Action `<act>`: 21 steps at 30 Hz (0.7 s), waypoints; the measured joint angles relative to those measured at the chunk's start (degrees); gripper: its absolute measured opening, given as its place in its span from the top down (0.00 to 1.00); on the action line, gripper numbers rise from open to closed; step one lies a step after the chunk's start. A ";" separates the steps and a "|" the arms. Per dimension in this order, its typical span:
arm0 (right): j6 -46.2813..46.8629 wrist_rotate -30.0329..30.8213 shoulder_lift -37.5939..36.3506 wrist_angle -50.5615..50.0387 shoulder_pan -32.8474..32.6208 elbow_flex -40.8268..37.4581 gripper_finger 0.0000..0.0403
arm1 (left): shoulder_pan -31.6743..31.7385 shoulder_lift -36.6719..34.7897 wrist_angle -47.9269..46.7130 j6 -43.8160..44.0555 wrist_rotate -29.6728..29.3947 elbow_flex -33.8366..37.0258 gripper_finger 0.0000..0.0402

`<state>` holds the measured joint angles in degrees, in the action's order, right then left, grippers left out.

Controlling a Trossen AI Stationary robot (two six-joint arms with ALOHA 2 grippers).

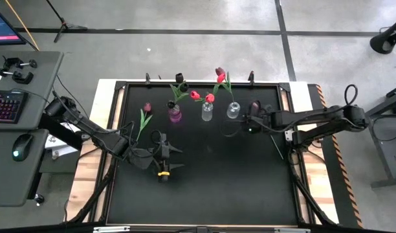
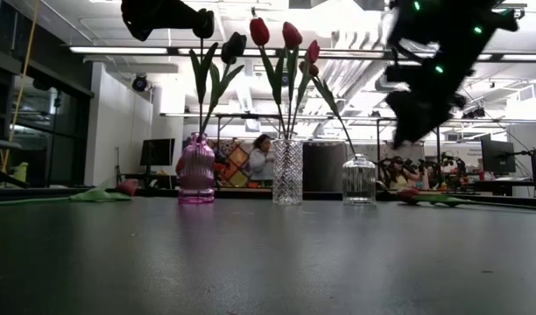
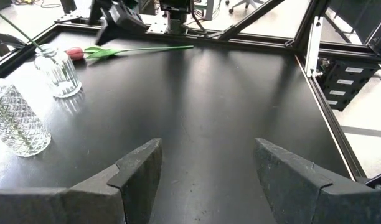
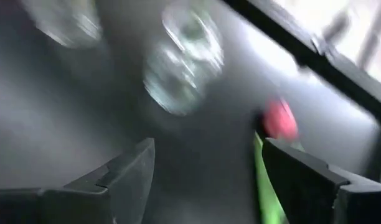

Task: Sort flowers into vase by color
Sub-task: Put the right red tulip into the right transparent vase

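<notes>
The left gripper (image 1: 164, 157) rests low over the black worktop (image 1: 211, 181), fingers wide, empty. Three glass vases (image 1: 175, 115) hold tulips. The right gripper (image 1: 250, 116) hovers beside the clear vase (image 1: 233, 110), fingers spread; its wrist view shows a pink tulip (image 4: 279, 121) lying close by.

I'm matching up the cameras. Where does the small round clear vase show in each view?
High view: the small round clear vase is the rightmost of the three vases in a row.
Low view: right of centre.
Left wrist view: upper left.
Right wrist view: probably the blurred glass shape near the top.
Shared landmark: the tall cut-glass vase next to it.
</notes>
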<state>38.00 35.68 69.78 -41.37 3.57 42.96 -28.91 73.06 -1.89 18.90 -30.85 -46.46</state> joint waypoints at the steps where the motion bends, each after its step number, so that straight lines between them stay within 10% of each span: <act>1: 2.72 0.00 0.00 -2.77 0.02 -0.57 0.30 | 0.00 0.00 0.00 0.04 0.00 -0.01 0.41; 9: 15.63 -2.97 0.00 -10.07 7.99 -7.00 0.36 | 0.00 0.00 0.17 0.39 0.00 0.00 0.41; 21: 0.00 -19.55 0.00 -1.23 27.88 -9.48 0.36 | 0.00 -0.03 1.81 -0.09 0.13 0.00 0.41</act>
<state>38.00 16.13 69.78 -42.60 31.45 33.47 -28.91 73.03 -0.08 18.81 -30.72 -46.46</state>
